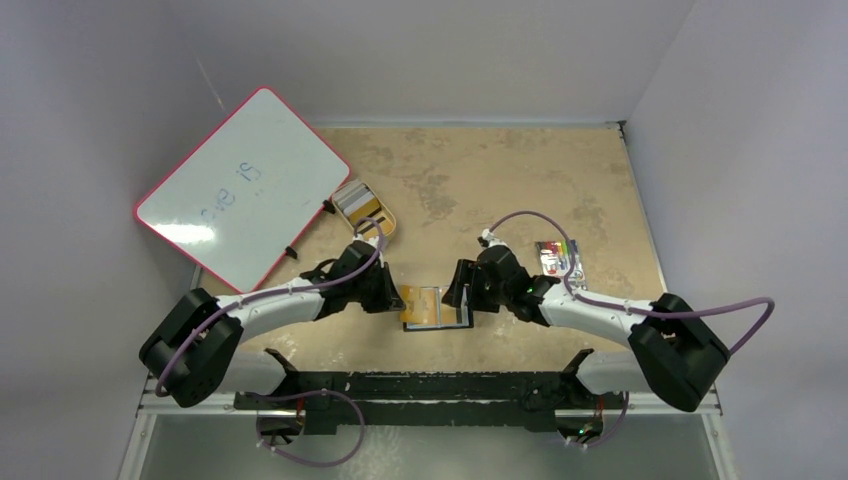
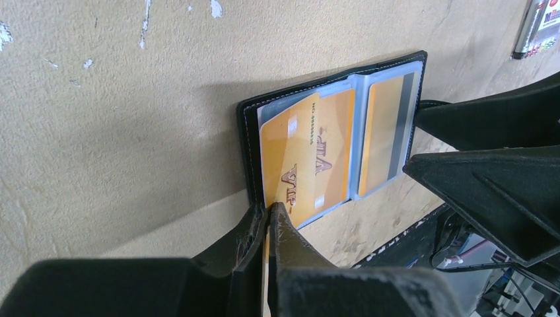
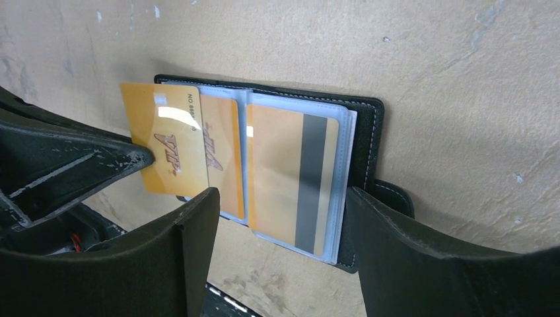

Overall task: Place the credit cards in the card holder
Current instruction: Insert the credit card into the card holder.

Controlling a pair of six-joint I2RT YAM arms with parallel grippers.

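The black card holder lies open on the table between both grippers, its clear blue-edged sleeves facing up. My left gripper is shut on the edge of a gold credit card, which lies slanted over the left sleeve and sticks out past the holder's left edge. A second gold credit card sits in the left sleeve. A third credit card with a dark stripe is in the right sleeve. My right gripper is open, its fingers straddling the holder's right half; one stands by the snap tab.
A pink-framed whiteboard leans at the back left, with a gold oval tin beside it. A small multicoloured striped item lies behind the right arm. The black rail runs along the table's near edge.
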